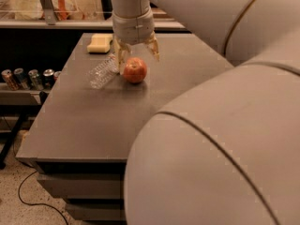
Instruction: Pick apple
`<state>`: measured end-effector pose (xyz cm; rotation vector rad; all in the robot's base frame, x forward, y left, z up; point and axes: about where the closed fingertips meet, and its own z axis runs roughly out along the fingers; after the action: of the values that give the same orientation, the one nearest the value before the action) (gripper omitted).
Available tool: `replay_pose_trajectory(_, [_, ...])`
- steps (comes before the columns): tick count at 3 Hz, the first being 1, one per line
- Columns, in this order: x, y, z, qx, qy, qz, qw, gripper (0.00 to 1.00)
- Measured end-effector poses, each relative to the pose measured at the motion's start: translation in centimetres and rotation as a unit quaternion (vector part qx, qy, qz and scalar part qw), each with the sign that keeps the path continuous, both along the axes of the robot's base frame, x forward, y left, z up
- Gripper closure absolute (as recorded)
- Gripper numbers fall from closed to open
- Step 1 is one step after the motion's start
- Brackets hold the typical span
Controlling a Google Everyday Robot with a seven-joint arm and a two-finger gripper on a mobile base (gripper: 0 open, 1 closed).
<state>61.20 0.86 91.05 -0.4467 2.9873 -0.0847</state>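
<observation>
gripper [139, 59]: 12 o'clock of apple [135, 72], fingers spread.
arm [220, 139]: cut by top edge; hides 3 o'clock side of table [84, 121].

You see the cream-white tool [138, 63], its pale tan fingers [153, 50] spread, just above the red-orange apple [135, 71] with yellowish patches. The surface [93, 116] is dark grey-brown, the ribbed bottle [101, 72] is clear, and the sponge [100, 43] is pale yellow.
</observation>
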Motion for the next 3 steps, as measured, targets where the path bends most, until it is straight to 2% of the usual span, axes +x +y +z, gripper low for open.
replay_pose_trajectory(2, [-1.3,0.5,-0.7,-0.014,0.003,0.015,0.9998,0.82])
replay_pose_trajectory(3, [-1.7,0.8,-0.7,-0.009,0.005,0.029,0.9995,0.82])
